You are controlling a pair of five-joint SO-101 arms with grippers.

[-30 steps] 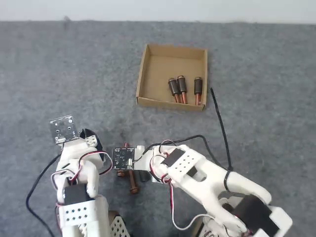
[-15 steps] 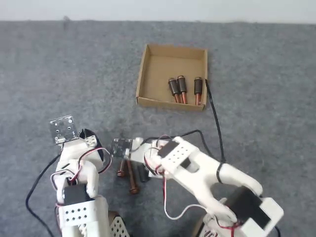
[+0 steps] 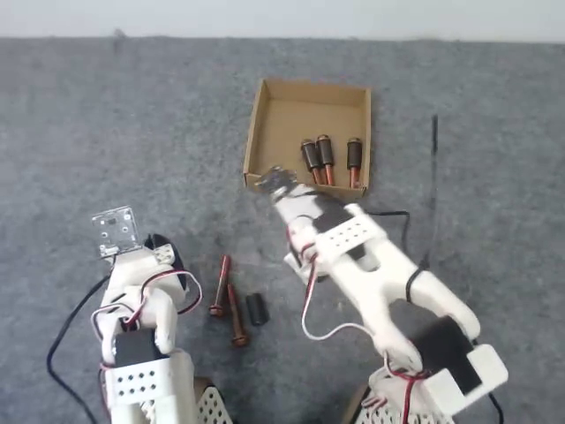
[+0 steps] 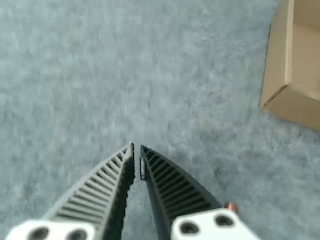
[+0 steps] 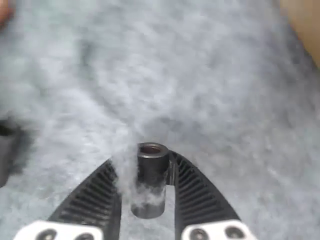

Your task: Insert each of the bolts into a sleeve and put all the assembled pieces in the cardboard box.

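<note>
My right gripper (image 5: 145, 159) is shut on a black sleeve (image 5: 149, 176), held upright above the grey carpet. In the high view the right arm (image 3: 346, 237) stretches toward the near wall of the cardboard box (image 3: 256, 132), in which three assembled pieces (image 3: 327, 157) lie. Two copper bolts (image 3: 220, 283) (image 3: 235, 314) and another black sleeve (image 3: 256, 309) lie on the carpet between the arms. My left gripper (image 4: 136, 148) is shut with nothing in it, low over the carpet to the left of the bolts. A corner of the box (image 4: 294, 75) shows in the left wrist view.
Grey carpet covers the whole work area. A black cable (image 3: 433, 177) runs right of the box. The left arm (image 3: 137, 309) stands at the near left, close beside the loose bolts. Open carpet lies left of the box.
The right arm has risen from the bolts and sleeve and swung toward the box, carrying a sleeve. The bolts and the other sleeve are now uncovered. The left arm has barely moved.
</note>
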